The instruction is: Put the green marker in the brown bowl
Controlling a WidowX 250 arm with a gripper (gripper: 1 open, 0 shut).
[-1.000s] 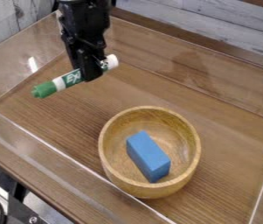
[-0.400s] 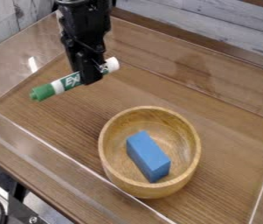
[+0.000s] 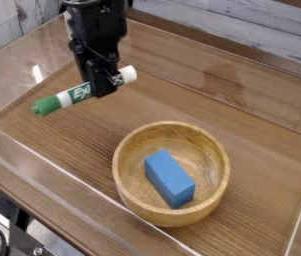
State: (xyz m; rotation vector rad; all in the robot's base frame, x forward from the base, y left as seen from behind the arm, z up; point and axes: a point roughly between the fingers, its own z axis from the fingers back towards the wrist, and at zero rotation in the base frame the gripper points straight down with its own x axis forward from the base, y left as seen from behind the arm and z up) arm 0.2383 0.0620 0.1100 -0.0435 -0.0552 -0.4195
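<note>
The green marker [image 3: 70, 96] has a white barrel with a green label and white lettering and a dark green cap at its lower-left end. My black gripper [image 3: 103, 84] points straight down and is shut on the marker near its white end, holding it tilted just above the wooden table. The brown bowl [image 3: 129, 152] sits to the lower right of the gripper, apart from it, round and shallow with a thick rim.
A blue rectangular block [image 3: 169, 178] lies inside the bowl. Clear plastic walls [image 3: 59, 180] run along the table's near and left edges. Wood-grain tabletop [image 3: 233, 90] stretches to the right of the gripper.
The marker's green cap end has shifted slightly to the left and down; the gripper has kept nearly still, shut on it.
</note>
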